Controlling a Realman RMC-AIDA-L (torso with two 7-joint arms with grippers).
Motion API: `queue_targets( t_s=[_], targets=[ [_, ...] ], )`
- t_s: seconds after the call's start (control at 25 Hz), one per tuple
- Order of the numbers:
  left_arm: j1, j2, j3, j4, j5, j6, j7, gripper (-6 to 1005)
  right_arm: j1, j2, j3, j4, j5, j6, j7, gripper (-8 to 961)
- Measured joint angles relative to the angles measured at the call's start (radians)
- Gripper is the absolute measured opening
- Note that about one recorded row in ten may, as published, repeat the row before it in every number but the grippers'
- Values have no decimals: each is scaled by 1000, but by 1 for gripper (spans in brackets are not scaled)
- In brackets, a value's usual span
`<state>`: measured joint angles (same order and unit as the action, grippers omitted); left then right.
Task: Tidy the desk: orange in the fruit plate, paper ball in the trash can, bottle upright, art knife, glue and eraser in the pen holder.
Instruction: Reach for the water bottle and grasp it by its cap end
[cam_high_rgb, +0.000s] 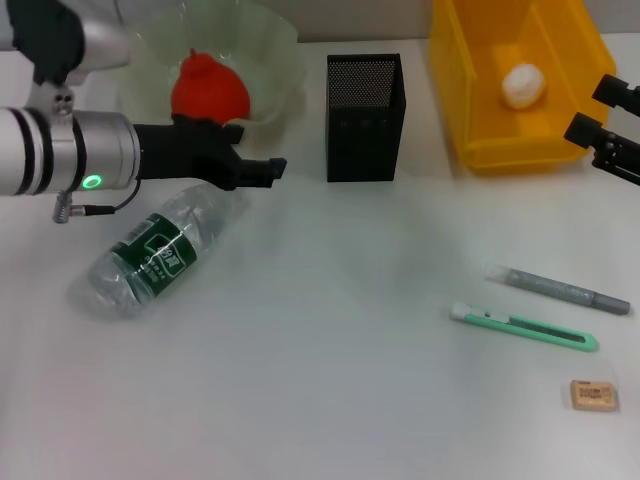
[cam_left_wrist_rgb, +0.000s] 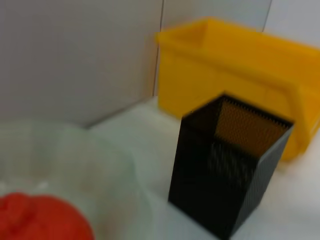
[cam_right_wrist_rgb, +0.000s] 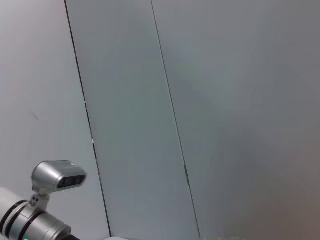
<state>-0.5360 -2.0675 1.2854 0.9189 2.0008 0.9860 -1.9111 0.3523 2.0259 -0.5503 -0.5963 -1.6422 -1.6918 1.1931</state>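
**Reaching Over a Toppled Bottle, With Half the Desk Left to Clear**

Hovering above the white desk (cam_high_rgb: 330, 330), the left gripper (cam_high_rgb: 262, 172) hangs just over the upper end of the plastic water bottle (cam_high_rgb: 158, 250), which lies on its side with its green label up. The gripper's black fingers point toward the pen holder and appear parted with nothing between them. The right gripper (cam_high_rgb: 607, 125) waits at the desk's far right edge beside the trash can, its fingers spread and empty.

The risks from here are plain. A round bottle on a smooth surface could roll or skid away if the fingers close off-centre, and its thin wall may buckle under a hard squeeze. Tipped up too fast or set down off balance, it could fall again or knock the fruit plate just behind it.

Of the containers, the clear fruit plate (cam_high_rgb: 275, 60) already holds the orange (cam_high_rgb: 208, 88), which reads red-orange on camera. The yellow trash can (cam_high_rgb: 470, 90) holds the white paper ball (cam_high_rgb: 523, 85). The black mesh pen holder (cam_high_rgb: 364, 118) stands between them, and the left wrist view shows nothing inside its visible upper part.

Three items remain loose near the right front of the desk: the grey glue stick (cam_high_rgb: 556, 289), the green art knife (cam_high_rgb: 523, 327) just beside it, and the tan eraser (cam_high_rgb: 594, 395) a little nearer the edge.
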Motion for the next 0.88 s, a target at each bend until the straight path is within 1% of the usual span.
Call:
queue_targets(
  t_s=[0.04,0.16,0.28,0.32,0.56,0.8,0.88],
  targets=[
    [-9,-1,1,17,55,13,-54,805,1,0,-1,0,-1,1,0,742],
    [-36,-3,2,28,140,49,-148,805,8,0,-2,2,-2,5,-1,742],
    [-49,-4,2,28,170,55,-180,805,14,0,-5,3,-3,6,-3,742],
    [-64,-7,3,22,198,46,-211,805,17,0,-9,4,-3,6,-4,742],
    [-86,-7,5,0,222,-1,-253,806,27,-2,-11,16,-15,6,-5,742],
    [-131,-8,12,-40,321,-4,-319,805,30,-5,-10,23,-29,6,-5,742],
    [-140,-10,13,-51,333,-3,-324,805,30,-6,-10,23,-29,5,-5,742]
  ],
)
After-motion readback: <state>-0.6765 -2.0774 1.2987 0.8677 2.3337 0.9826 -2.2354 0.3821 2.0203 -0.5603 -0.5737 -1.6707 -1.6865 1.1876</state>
